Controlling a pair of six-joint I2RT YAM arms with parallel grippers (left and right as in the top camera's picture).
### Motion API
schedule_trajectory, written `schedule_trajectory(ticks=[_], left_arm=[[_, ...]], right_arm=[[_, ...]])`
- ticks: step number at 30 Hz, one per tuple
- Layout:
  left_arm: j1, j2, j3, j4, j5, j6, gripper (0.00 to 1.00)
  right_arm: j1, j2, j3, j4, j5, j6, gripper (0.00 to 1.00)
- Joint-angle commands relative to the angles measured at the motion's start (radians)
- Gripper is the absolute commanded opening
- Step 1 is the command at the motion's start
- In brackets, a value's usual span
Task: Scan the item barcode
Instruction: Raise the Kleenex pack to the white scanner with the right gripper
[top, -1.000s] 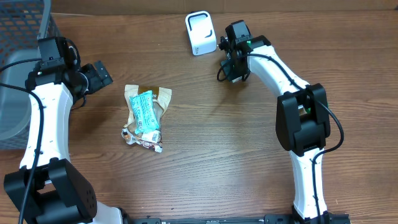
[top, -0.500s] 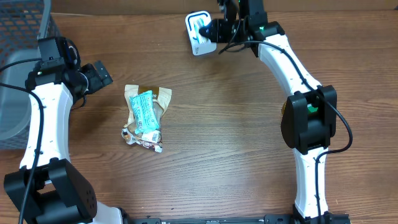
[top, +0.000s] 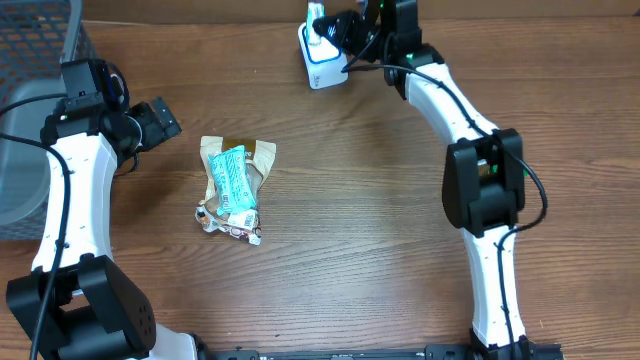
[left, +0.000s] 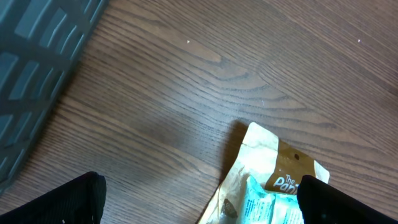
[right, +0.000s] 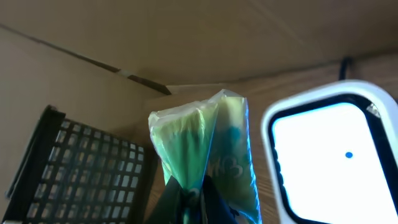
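- A small heap of snack packets lies on the wooden counter, nearest the arms' bases. A teal one with white print lies on top, a tan one with a brown band lies beneath, and a crumpled wrapper lies at the near end.
- Beyond and to the left of the heap, the left pincer hangs released. Its jaws are spread wide, it holds nothing, and it is clear of the packets.
- At the far edge of the counter, the right pincer is clenched on the lower edge of the item, a green packet.
- The packet is a thin, see-through, pale green film with darker green and blue print. It is pinched into two upright folds that fan out above the fingertips.
- The packet stands just beside the white scanner, to the left of its bright window with a blue dot. From overhead most of it shows past the pincer's tips, but it is unclear whether the two touch.
- Farther left is a black mesh basket.
- A brown cardboard wall stands behind everything.
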Motion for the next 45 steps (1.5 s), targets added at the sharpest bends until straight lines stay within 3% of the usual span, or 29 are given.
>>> schedule_trajectory(ticks=[1,20,35,45], left_arm=[[-0.007,0.002,0.018,0.001,0.003,-0.006,1.0],[-0.007,0.002,0.018,0.001,0.003,-0.006,0.99],[-0.007,0.002,0.018,0.001,0.003,-0.006,1.0],[-0.007,0.002,0.018,0.001,0.003,-0.006,0.99]], right_arm=[[0.003,0.044,0.0,0.019,-0.007,0.082,0.04],[0.002,0.06,0.0,0.03,0.126,0.108,0.04],[0.002,0.046,0.001,0.01,0.05,0.098,0.04],[0.004,-0.202,0.001,-0.34,0.117,-0.198,0.04]])
